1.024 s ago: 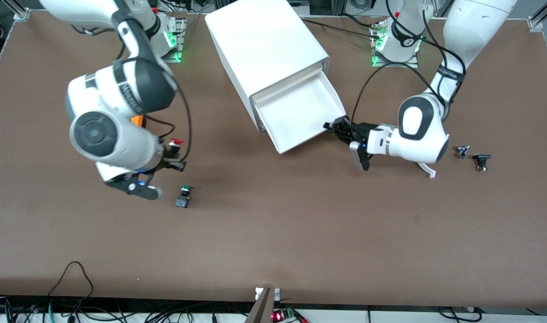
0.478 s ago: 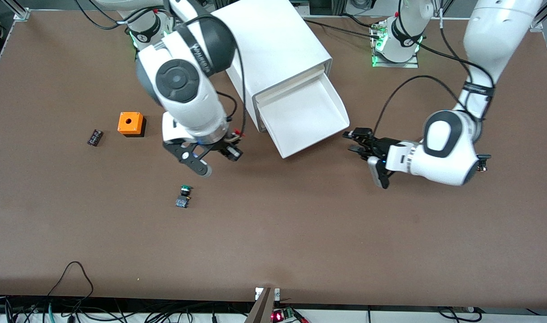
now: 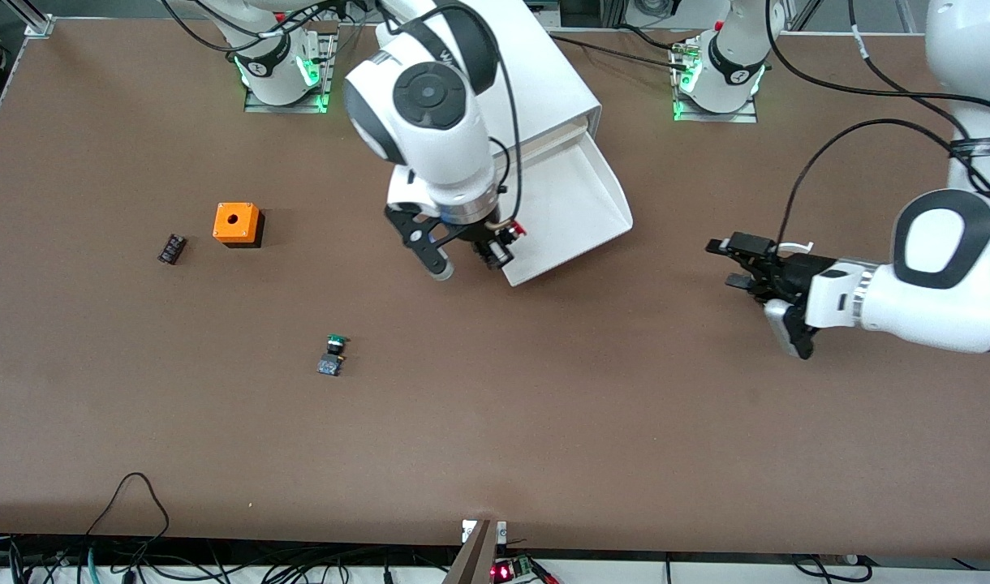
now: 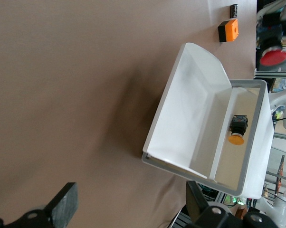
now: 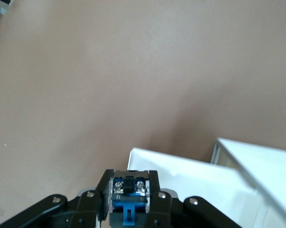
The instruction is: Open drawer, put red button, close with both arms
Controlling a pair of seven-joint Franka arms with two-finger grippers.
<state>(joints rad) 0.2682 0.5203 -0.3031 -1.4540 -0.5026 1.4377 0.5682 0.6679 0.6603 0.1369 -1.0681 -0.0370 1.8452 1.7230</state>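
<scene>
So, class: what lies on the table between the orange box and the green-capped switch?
Nothing: in the front view the brown table between the orange box and the green-capped switch is bare. The small black part lies beside the box, off that line.

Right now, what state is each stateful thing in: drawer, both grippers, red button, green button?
drawer: pulled open from the cabinet.
red button: gripped, above the drawer's front edge.
right gripper: shut on the red button.
left gripper: open, holding nothing, over bare table.
green button: lying on the table, untouched.
</scene>
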